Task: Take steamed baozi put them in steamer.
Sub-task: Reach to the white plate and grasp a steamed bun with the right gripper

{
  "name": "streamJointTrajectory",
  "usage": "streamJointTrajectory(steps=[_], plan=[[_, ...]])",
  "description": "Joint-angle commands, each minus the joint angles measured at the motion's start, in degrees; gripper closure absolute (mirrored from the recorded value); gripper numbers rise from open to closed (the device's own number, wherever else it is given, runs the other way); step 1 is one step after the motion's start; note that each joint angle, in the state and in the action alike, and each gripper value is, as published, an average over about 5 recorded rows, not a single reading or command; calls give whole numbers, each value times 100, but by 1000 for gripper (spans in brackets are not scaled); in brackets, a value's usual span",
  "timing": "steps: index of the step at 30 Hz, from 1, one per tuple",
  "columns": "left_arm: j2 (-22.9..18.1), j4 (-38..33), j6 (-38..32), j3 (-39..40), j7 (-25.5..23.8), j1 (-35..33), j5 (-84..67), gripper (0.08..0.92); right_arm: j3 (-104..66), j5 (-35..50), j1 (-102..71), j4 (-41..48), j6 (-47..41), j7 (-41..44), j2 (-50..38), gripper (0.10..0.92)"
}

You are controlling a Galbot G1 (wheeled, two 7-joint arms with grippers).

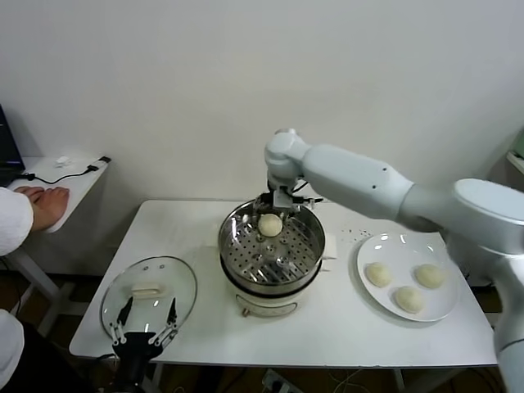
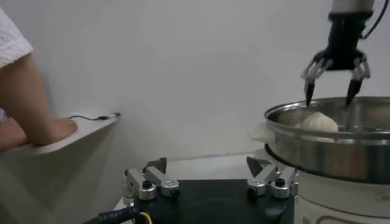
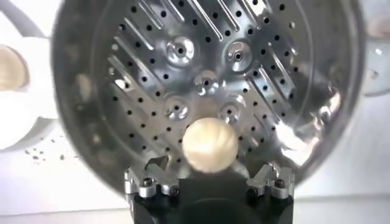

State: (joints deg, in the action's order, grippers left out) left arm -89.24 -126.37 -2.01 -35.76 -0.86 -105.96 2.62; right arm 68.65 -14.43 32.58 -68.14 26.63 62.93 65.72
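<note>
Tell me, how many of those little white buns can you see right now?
4. One baozi lies on the perforated tray inside the steamer, under the right gripper. The other three sit on the white plate. None seems hidden.

left gripper [image 2: 210, 182]: fingers spread, empty | round shiny steel steamer [image 2: 329, 143]: holds one cream-white baozi [image 2: 319, 122] | right gripper [image 2: 334, 82]: claws open above bun, apart

No readable text, labels or numbers anywhere.
</note>
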Motion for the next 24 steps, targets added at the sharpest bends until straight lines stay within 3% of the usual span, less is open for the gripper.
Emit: streamJointTrajectory(steps=[1, 5, 11, 17, 24], plan=[[10, -29, 3, 46, -9, 11, 52, 177, 1697, 3295, 1703, -979, -2598, -894, -1993, 203], [2, -21, 4, 81, -8, 27, 70, 177, 1825, 3979, 1664, -1062, -3659, -706, -2769, 203], [-16, 1, 3, 134, -10, 28, 135, 177, 1618, 4393, 868, -892, -4166, -356, -3553, 203], [-20, 0, 20, 141, 2, 22, 175, 177, 63, 3441, -1264, -366, -4198, -168, -3722, 203], [-21, 51, 26, 111, 25, 28, 189, 177, -997, 2107, -2589, 513, -3757, 80, -3172, 203]])
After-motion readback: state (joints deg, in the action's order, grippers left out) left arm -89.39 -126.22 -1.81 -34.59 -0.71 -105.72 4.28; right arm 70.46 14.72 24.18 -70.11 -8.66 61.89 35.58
